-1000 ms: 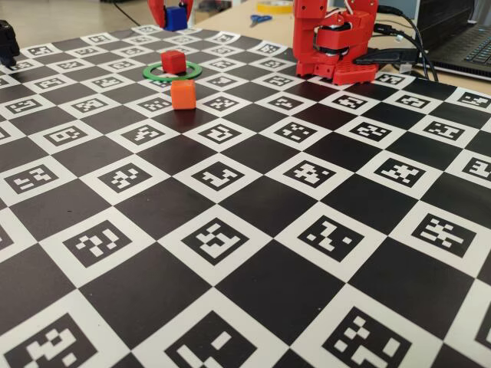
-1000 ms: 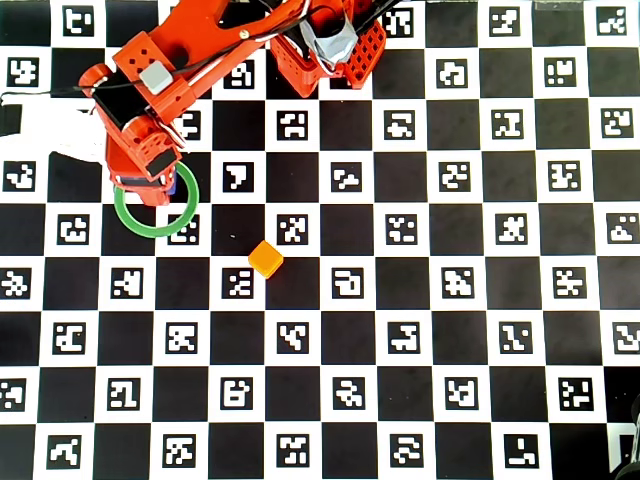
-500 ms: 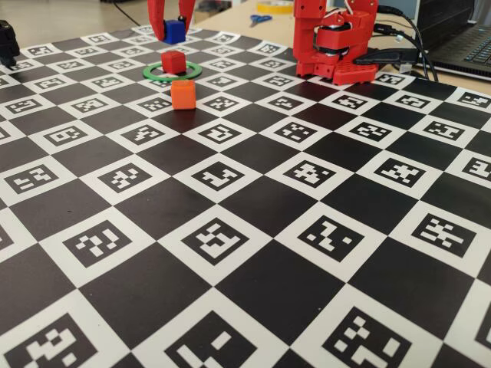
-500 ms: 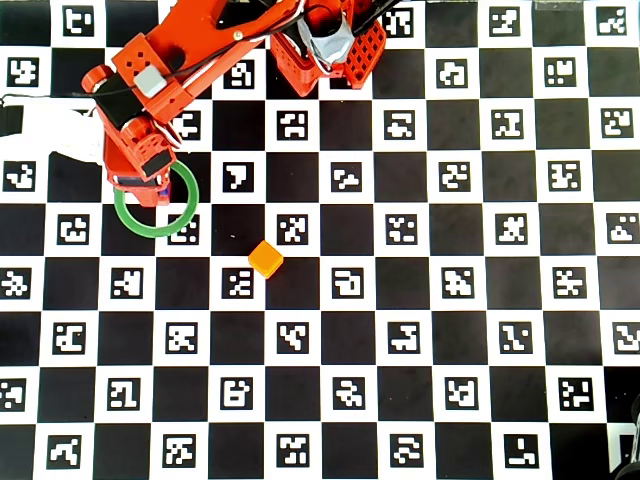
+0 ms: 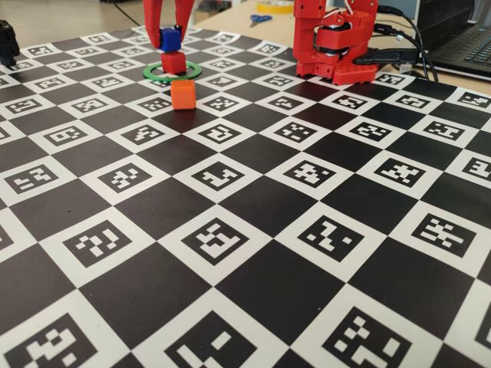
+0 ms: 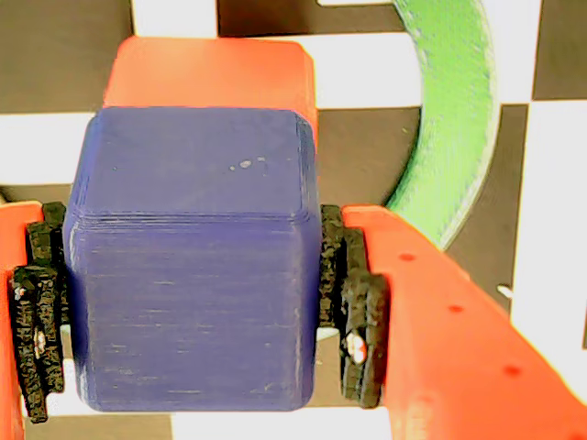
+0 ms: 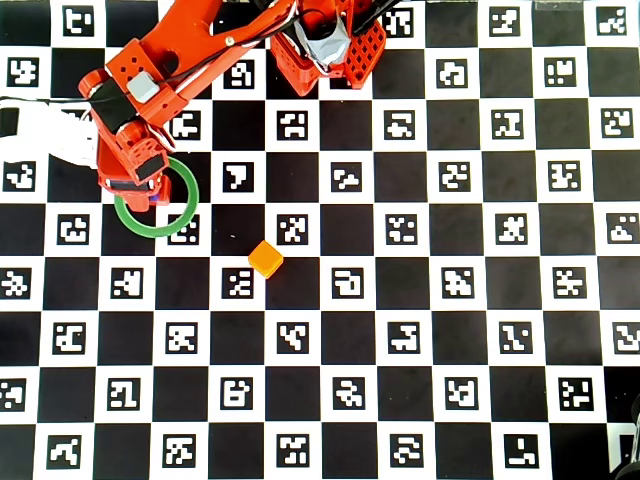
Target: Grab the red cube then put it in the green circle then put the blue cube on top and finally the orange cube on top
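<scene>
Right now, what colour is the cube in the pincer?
Deep blue: the blue cube, best seen in the wrist view, clamped in the pincer.

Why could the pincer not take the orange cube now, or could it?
Probably not yet: the pincer is shut on the blue cube above the red cube. The orange cube itself stands free, nothing around it.

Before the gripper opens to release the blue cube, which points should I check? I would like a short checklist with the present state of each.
1. The gripper is shut on the blue cube: ok.
2. The red cube sits inside the green circle: ok.
3. Blue cube is above the red cube: ok, though the wrist view shows an offset.
4. Blue cube already rests on the red cube: cannot tell.
5. The orange cube stands apart from the ring: ok.
</scene>
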You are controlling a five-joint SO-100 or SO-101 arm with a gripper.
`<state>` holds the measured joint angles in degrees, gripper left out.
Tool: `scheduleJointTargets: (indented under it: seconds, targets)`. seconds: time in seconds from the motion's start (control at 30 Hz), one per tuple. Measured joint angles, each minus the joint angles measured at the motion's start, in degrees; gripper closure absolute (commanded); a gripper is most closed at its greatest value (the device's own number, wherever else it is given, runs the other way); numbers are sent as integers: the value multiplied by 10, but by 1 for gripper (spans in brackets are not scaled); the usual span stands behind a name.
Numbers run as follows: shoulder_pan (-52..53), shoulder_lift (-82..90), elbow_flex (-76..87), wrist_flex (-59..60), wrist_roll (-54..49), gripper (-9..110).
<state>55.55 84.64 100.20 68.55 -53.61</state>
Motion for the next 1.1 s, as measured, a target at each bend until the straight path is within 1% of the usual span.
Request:
scheduleJointTargets:
  seconds: [0.4,0.43,0.5,0.67,0.97,1.1]
  targets:
    - [0,0,8,0,0,101]
    - [0,0,8,0,0,99]
    - [0,0,9,0,0,91]
    - [0,1,14,0,-1,81]
    - [0,0,25,0,-9,73]
    - [0,0,25,0,-4,67]
